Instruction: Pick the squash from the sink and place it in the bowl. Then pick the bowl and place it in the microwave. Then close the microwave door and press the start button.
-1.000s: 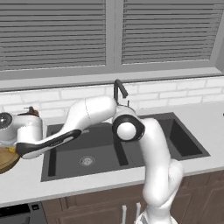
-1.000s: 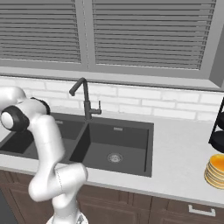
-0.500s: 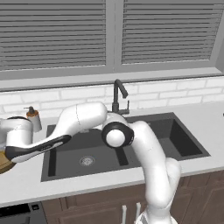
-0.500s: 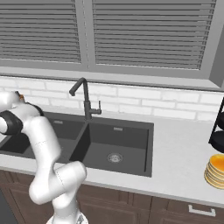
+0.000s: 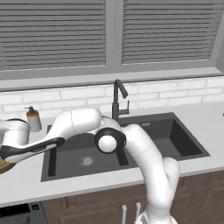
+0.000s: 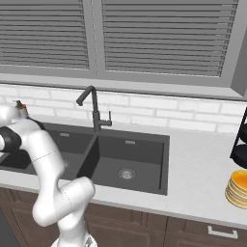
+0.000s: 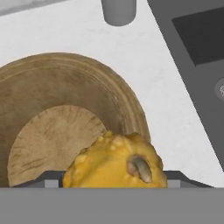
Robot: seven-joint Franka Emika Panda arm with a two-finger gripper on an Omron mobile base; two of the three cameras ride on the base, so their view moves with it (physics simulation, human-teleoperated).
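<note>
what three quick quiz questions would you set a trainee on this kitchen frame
1. True or false: the squash hangs over the bowl.
2. Where does the bowl stand? A) in a sink basin B) on the counter beside the sink C) in the microwave
3. Fill in: at the far right of the right base view sits a stack of yellow ____.

Key: 1 true; 2 B; 3 plates

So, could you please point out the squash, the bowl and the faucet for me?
squash [image 7: 114,161]: hand view, on its lumpy yellow-orange skin.
bowl [image 7: 57,144]: hand view, on its flat pale inner floor.
faucet [image 6: 95,112]: right base view, on its upright dark stem.
</note>
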